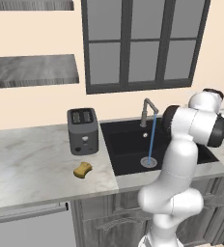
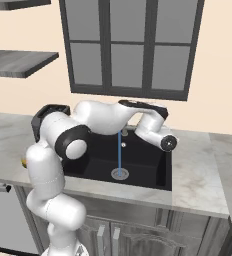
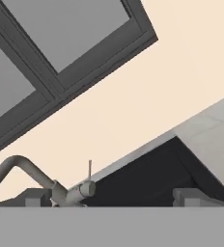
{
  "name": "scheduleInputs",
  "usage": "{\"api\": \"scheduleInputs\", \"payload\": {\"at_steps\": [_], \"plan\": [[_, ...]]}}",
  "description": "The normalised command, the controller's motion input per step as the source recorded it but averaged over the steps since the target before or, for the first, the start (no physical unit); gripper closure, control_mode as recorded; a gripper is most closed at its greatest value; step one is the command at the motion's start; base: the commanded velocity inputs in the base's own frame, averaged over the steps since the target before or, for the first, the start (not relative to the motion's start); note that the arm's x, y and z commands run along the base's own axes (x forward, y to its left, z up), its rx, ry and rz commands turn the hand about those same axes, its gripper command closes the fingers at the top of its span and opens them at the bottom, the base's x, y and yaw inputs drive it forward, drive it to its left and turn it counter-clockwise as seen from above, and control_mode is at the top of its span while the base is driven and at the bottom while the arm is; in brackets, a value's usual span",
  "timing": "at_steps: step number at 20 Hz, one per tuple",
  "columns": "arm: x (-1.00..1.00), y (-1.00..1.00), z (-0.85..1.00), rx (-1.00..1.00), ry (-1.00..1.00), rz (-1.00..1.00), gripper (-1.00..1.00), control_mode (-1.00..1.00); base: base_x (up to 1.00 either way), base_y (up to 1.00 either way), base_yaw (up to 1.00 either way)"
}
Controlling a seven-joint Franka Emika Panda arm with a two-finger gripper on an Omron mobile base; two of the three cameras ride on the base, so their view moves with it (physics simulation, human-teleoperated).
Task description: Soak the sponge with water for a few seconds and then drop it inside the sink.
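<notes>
In the left base view the sponge (image 1: 82,169) lies on the bench (image 1: 27,164) at lower left of centre, just in front of the toaster (image 1: 82,130), long axis slanting up to the right, left of the sink (image 1: 128,144) where water (image 1: 151,137) runs. In the right base view the arm reaches over the sink toward centre-right, well away from the sponge. In the hand view the end effector (image 3: 114,198) stands wide open and empty, facing the faucet (image 3: 32,173); no writing is legible.

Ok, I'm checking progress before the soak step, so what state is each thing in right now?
faucet: running
water: a thin stream falling to the drain
sink: nothing lying in the visible part of the basin
sponge: lying on the counter in front of the toaster, untouched
toaster: upright, slots empty
claw: open, holding nothing, near the faucet
</notes>
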Motion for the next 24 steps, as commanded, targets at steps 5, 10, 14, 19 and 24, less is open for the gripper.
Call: {"api": "scheduleInputs", "payload": {"at_steps": [5, 10, 14, 19, 24], "plan": [[-0.62, 0.00, 0.49, -0.04, 0.09, 0.00, -1.00, -1.00, 0.00, 0.00, 0.00], [-0.64, 0.00, 0.34, -0.07, 0.05, 0.00, -1.00, -1.00, 0.00, 0.00, 0.00], [-0.47, 0.00, 0.43, -0.12, 0.09, 0.00, -1.00, -1.00, 0.00, 0.00, 0.00], [-0.40, 0.13, 0.31, -0.13, 0.16, 0.00, -1.00, -1.00, 0.00, 0.00, 0.00], [-0.30, 0.36, 0.02, -0.08, 0.20, 0.00, -1.00, -1.00, 0.00, 0.00, 0.00]]}}
